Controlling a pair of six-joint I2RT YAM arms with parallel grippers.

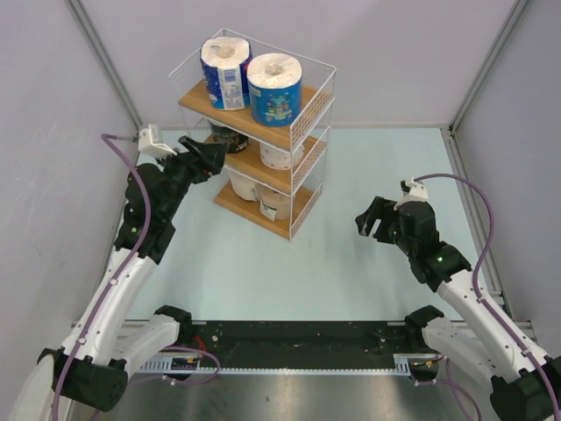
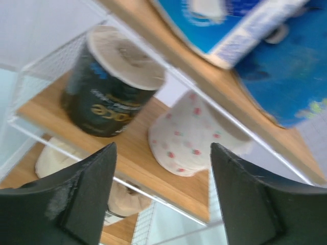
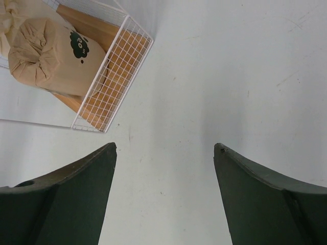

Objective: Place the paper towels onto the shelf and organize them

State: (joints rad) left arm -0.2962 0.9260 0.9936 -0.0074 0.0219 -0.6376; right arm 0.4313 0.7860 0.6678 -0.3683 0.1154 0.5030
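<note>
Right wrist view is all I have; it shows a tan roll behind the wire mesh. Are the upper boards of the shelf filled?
Observer: Yes, the left blue roll and the right blue roll stand on the top board.
Operator: And the middle board?
Observer: The dark roll and the white dotted roll stand there, apart.
Operator: Does the left gripper hold something?
Observer: No, it is open and empty, near the middle board.

The overhead camera sits high above the bench's (image 1: 351,263) near edge, facing down and toward the far edge. It takes in the whole surface and the shelf (image 1: 237,121) just left of the middle, toward the back. The left wrist camera is tilted and very close to the shelf (image 2: 138,153), facing its middle board. The right wrist camera looks down on the bench (image 3: 230,76) from farther off, catching one bottom corner of the shelf (image 3: 110,87).
</note>
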